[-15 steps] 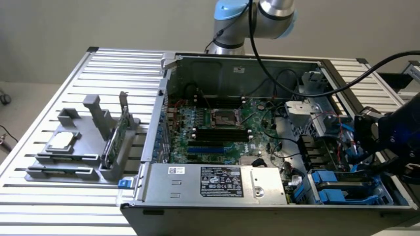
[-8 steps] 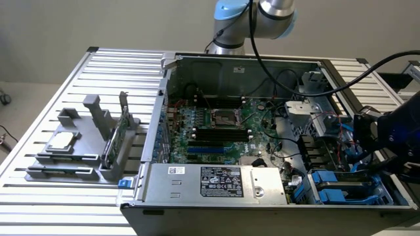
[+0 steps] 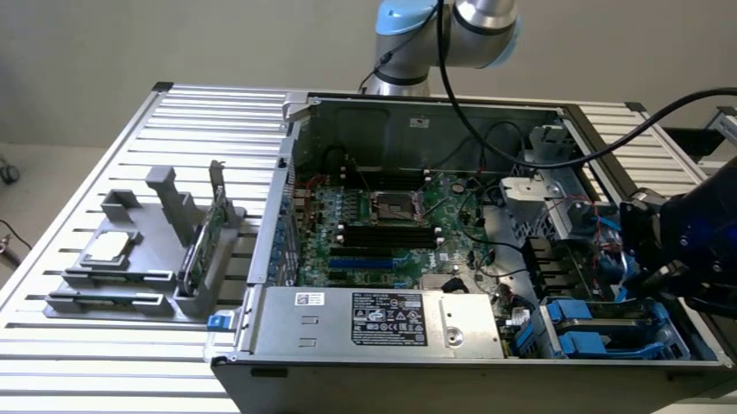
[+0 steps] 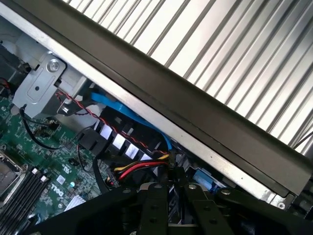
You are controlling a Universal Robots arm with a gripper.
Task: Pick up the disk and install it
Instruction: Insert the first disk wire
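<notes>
Two fingers (image 4: 157, 205) of the gripper (image 4: 175, 185) sit close, with a slim dark gap between them. I cannot tell whether they pinch anything. Just past the tips are a blue edge (image 4: 203, 179) and the red-yellow-black cable bundle (image 4: 139, 170). Landmark is the power supply (image 3: 381, 319). The disk (image 3: 574, 330) sits in the bay just beside it, on the exterior view's right. The gripper hangs above the disk, farther from the supply. I judge the step is gripping the cable connector beside the bay: close on the cables, don't press on the carrier. Its blue frame faces up toward the case's open side. Long axis seems to run down into the bay, not sure.
</notes>
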